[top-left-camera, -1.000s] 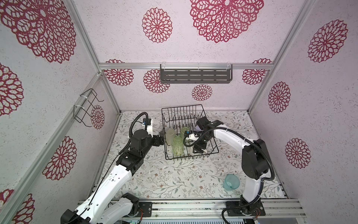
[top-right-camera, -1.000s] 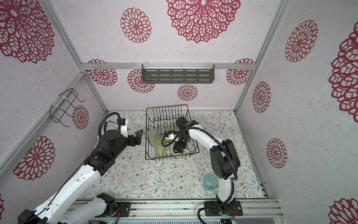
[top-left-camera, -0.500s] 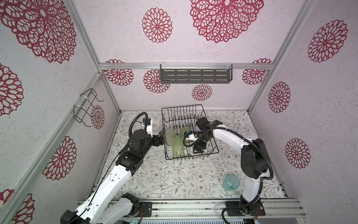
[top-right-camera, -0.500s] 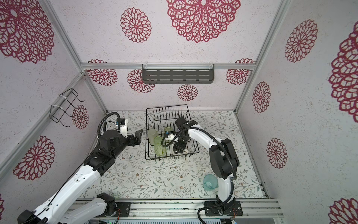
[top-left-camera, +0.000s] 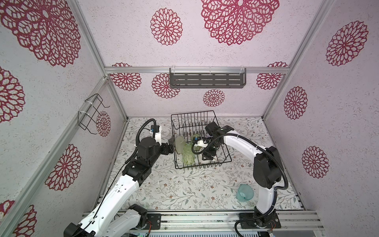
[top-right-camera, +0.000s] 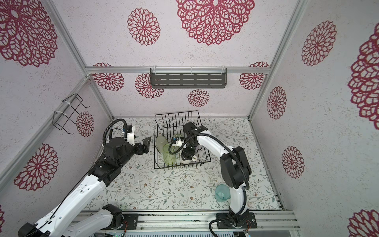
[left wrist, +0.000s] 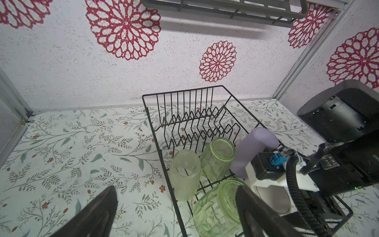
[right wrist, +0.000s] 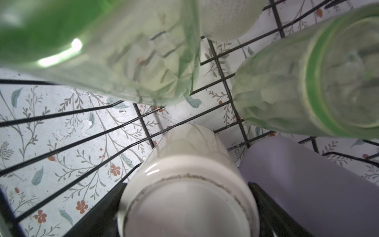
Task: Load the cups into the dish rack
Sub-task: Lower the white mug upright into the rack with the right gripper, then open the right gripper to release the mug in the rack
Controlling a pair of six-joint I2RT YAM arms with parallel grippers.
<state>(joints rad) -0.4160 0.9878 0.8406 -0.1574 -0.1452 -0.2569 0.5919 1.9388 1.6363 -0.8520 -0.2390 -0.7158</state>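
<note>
Entry: dish rack [top-left-camera: 184,167], upper middle of both top views, now carrying five of the six cups, with little shifting across the last second; right gripper [top-left-camera: 207,156] reaching down into the rack's near right part, its jaws drawing in slightly while the arm is staying almost where it was; in the right wrist view its fingers [right wrist: 106,207] are flanking the white mug [right wrist: 184,192], which is sitting low in the rack, but whether they are pressing it or standing just clear cannot be told at such close range; left gripper [top-left-camera: 169,146] keeping its place just outside the rack's left wall, jaws standing wide apart with nothing between them; frosted whitish tumbler [top-left-camera: 180,143], green patterned glass [top-left-camera: 188,157] and pale green tumbler [top-left-camera: 195,138] standing clustered in the rack's left half, none moving; lilac tumbler [left wrist: 254,149] tilting against the rack's right side, just beside the mug; teal cup [top-left-camera: 245,192] remaining alone on the table [top-left-camera: 184,190] at the lower right of both top views, close to the right arm's base and well apart from the rack. Reading: the mug's placing is finishing, so the teal cup is becoming the one item outstanding, and the right arm is sitting nearer to it.
</note>
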